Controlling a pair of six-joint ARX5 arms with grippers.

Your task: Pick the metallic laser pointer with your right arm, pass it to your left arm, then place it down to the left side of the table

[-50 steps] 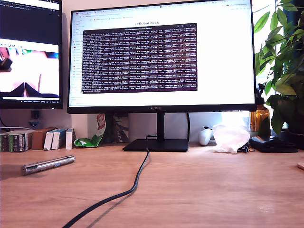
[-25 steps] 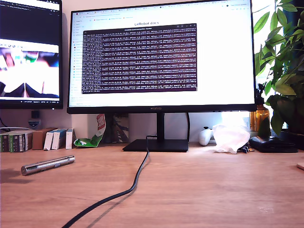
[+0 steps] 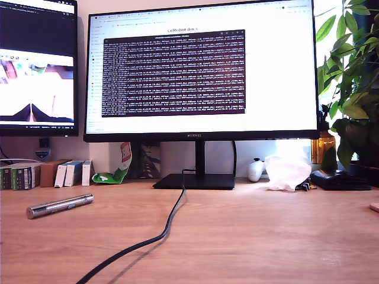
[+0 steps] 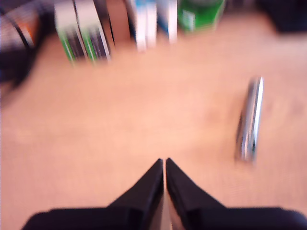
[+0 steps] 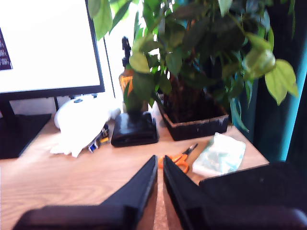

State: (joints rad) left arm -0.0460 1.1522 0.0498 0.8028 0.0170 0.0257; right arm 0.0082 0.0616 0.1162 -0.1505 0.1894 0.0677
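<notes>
Laser pointer (image 3: 60, 205): shiny silver; table (image 3: 254, 236): light brown, wood grain; cable (image 3: 155, 238): black; scissors (image 5: 178, 159): orange handles; plant (image 3: 350, 89): green leaves; both grippers' jaws: black

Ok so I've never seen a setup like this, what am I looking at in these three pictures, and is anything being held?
A desk with two robot arms. One picture is from a fixed camera facing the monitors; the other two ride on the arms, looking along each black pincer. My first gripper hangs over bare table near the metallic laser pointer, lying at the exterior view's left. My second gripper faces the plant, orange-handled scissors and a tissue pack. A black cable crosses the wood. Both pincers look shut and hold nothing.
</notes>
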